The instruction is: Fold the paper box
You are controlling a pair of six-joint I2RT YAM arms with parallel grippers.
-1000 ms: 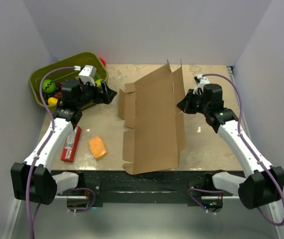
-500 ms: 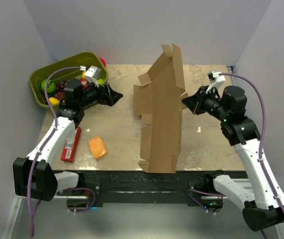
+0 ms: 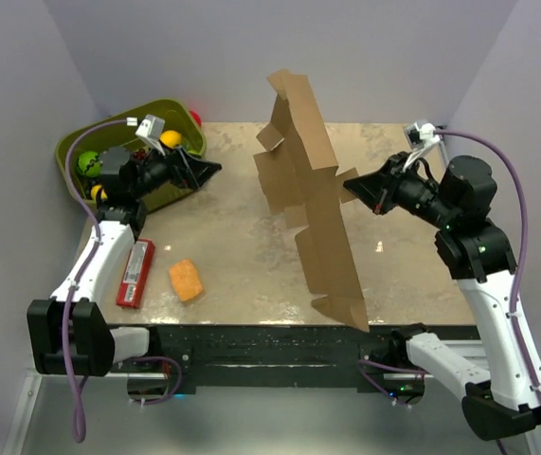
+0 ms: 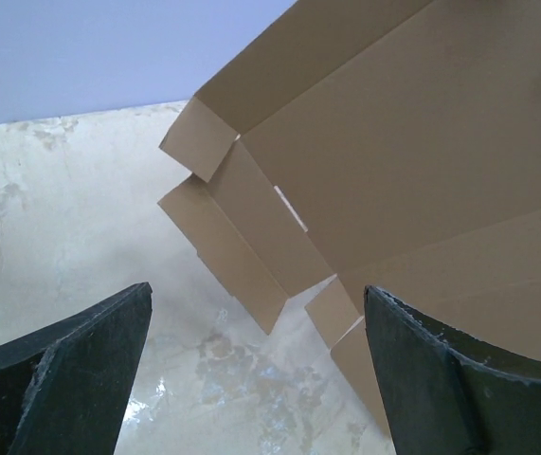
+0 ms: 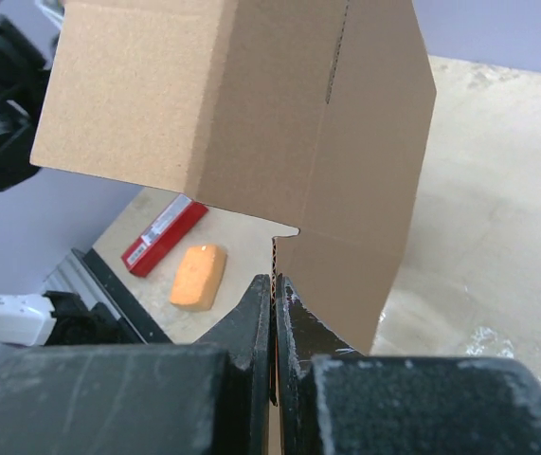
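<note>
Top external | paper box (image 3: pixel 322 213) raised steeper | right fingers (image 3: pixel 363 190) pinch its edge

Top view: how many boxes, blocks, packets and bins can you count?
cardboard box: 1
orange block: 1
red packet: 1
green bin: 1
Total: 4

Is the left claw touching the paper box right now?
Apart. In the top view bare table shows between the left claw and the paper box; the left wrist view shows its open fingers short of the cardboard.
</note>
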